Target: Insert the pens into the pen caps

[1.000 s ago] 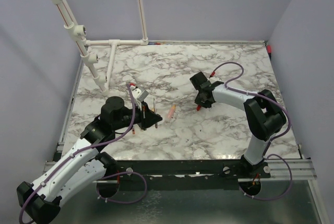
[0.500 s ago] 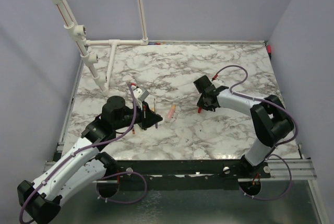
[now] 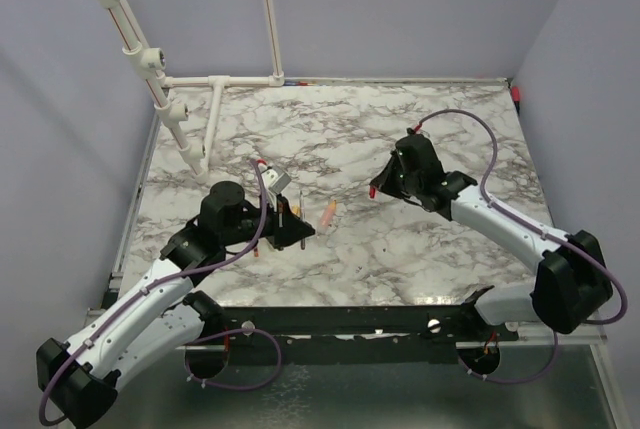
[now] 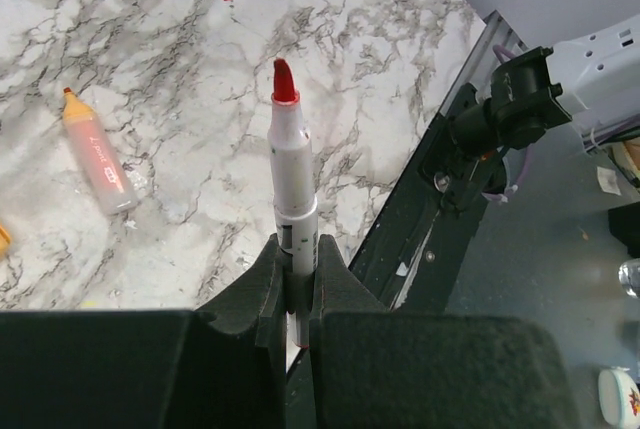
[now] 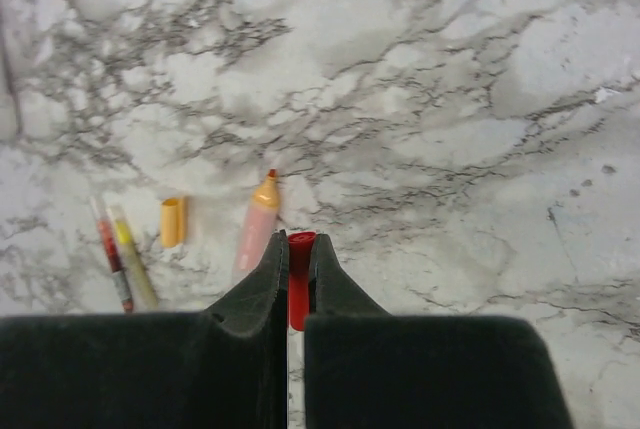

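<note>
- My left tool (image 4: 296, 274) pinches the red-tipped pen (image 4: 291, 164) low on its barrel, above the worktop (image 4: 150, 99), left of centre.
- My right tool (image 5: 297, 284) clamps the red cap (image 5: 299, 299), further right.
- Both are light, stiff, probably slick: grip squarely.

Gap between left gripper (image 3: 296, 228) and right gripper (image 3: 379, 188) is open air. Left's pen (image 4: 293, 174) and right's red cap (image 5: 300, 284) both poke into it. On the table (image 3: 440, 259) under that gap there's only the salmon pen (image 3: 329, 212), lying flat, nearer the left gripper. Low clutter left of it, close together: yellow cap (image 5: 173, 221), yellow pen (image 5: 133, 261), red pen (image 5: 107, 244). Far-left corner is blocked by the white pipe frame (image 3: 213, 109), upright pipes plus a crossbar. Purple cable (image 3: 470, 124) loops high over the right arm. Far-middle and near-right marble is open. Walls close in left, far and right.
</note>
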Robot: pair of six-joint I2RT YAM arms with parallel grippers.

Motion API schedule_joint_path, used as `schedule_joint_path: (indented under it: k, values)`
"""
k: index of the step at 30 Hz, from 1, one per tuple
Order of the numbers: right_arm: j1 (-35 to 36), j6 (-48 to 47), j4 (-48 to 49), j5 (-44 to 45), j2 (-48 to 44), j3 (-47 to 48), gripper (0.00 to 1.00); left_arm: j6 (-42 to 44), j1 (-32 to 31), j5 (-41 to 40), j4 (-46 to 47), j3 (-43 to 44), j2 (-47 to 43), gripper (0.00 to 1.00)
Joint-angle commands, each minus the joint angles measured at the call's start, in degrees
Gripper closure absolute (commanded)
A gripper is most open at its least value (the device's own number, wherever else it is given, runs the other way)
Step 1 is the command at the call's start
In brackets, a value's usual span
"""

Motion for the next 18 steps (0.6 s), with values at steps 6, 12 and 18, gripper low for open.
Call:
schedule_joint_path:
  k: [6, 12, 18]
  values:
    - [3.51, -7.23, 8.13, -11.12, -8.66, 2.93, 0.99, -4.65, 0.07, 7.51, 6.32, 0.07, 0.99, 1.00]
    - [6.70, -9.10, 14.36, -15.88, -11.30, 6.48, 0.99, -5.89, -0.01, 9.53, 8.94, -2.89, 0.78, 1.00]
    - [10.03, -11.13, 18.44, -18.05, -11.27, 10.03, 0.99, -5.48, -0.01, 12.47, 10.10, -3.36, 2.02, 1.00]
